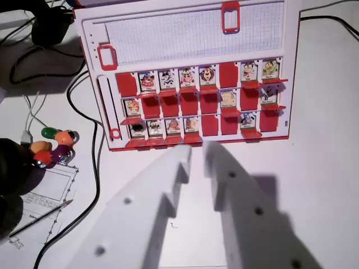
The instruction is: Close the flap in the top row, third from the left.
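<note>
Nearest the lens: white hand (196,154), fingers a little apart and clamped on nothing, tips hovering just short of the near red edge of the game board (291,67). No contact with any flap visible.

Beneath and around the hand: pale worktop (325,168), bare on the wrist view's right, offering free room for a sideways or forward approach. On the wrist view's left: printed sheet (47,193) with a pen (39,217) lying across it, a cluster of coloured balls (55,147), and a black cable (96,168) curving close beside the board's left edge; less room on that side.

Middle distance: board lying flat, three rows of small portrait flaps in red frames. Top row here taken as the farthest row; counted from the wrist view's left, first position a bare red slot, then portraits. Target flap (167,79), third from the left under that count, showing its picture and so judged still raised. Count uncertain, since the board may be viewed from its reverse side. Task judged not yet begun at the flap itself: approach under way, push remaining.

To reach that row, passage needed over two nearer rows of flaps, some upright, with risk of knocking neighbours on either side, set touching or nearly so.

Farthest: gridded white panel (190,31) with a red slider (230,15), and a dark object (47,22) beyond the board's far left corner.
</note>
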Robot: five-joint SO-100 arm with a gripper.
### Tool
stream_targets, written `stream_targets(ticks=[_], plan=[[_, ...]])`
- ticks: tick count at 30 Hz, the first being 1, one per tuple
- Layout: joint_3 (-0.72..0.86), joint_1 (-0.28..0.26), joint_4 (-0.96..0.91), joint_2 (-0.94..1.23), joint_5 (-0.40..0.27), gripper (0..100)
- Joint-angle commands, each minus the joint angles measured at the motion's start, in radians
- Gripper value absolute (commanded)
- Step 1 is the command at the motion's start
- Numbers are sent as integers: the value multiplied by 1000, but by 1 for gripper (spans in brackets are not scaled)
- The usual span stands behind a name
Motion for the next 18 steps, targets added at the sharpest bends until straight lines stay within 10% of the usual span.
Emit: stream_targets(ticks=[1, 18], plan=[[-100, -9, 0, 14, 8, 2], [-199, -15, 31, -115, 37, 2]])
